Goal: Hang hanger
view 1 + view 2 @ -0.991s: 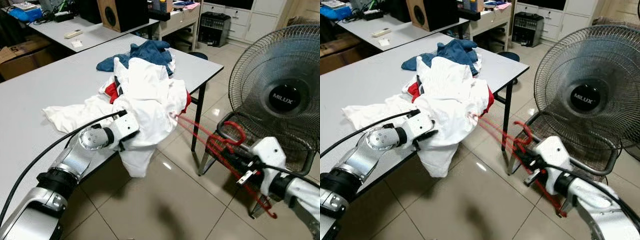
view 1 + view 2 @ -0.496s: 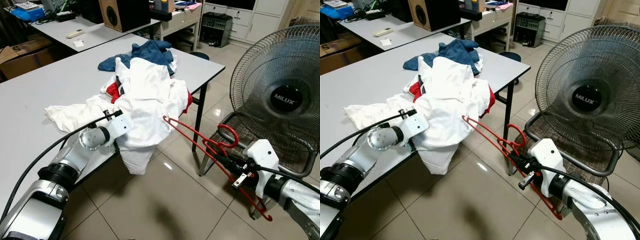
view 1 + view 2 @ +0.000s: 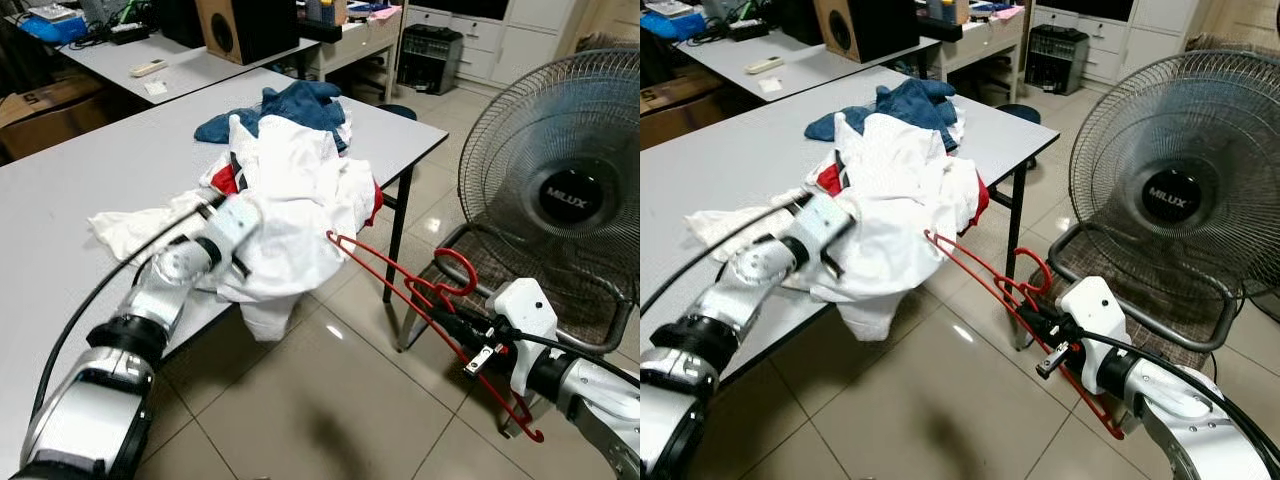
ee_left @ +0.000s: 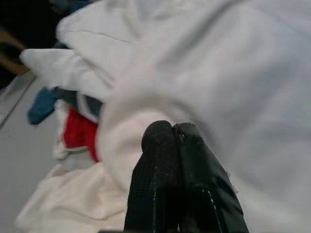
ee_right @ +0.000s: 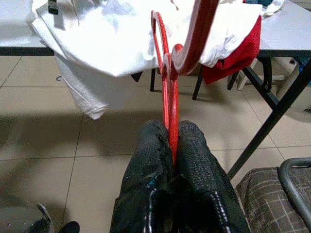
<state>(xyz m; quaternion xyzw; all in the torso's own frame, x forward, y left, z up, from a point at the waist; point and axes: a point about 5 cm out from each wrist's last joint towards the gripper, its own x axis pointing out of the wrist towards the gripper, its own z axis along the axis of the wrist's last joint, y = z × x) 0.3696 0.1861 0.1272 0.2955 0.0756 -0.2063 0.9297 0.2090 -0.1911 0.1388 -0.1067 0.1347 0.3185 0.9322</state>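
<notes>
A: Nearest the camera, what is the right gripper doing?

B: Its two black fingers are pressed together on the thin red wire hanger, clamping it near the neck. The hanger runs up and away from that grip, out over the tiled floor, its far corner pointing toward the table edge without touching the cloth; its hook curls just above the fingers.

A: And the left gripper?

B: Its fingers meet tip to tip with no gap, pinching a fold of the white cotton shirt that lies bunched on the grey rectangular table. The shirt's hem droops over the table edge just below that grip.

A: What lies past the left gripper?

B: A patch of red fabric sits just beside the fingers, tucked under the white folds, and farther on a crumpled blue garment rests at the back of the pile.

A: Beyond the right gripper?

B: A large grey wire-caged floor fan stands behind it, over a dark metal-framed chair.
</notes>
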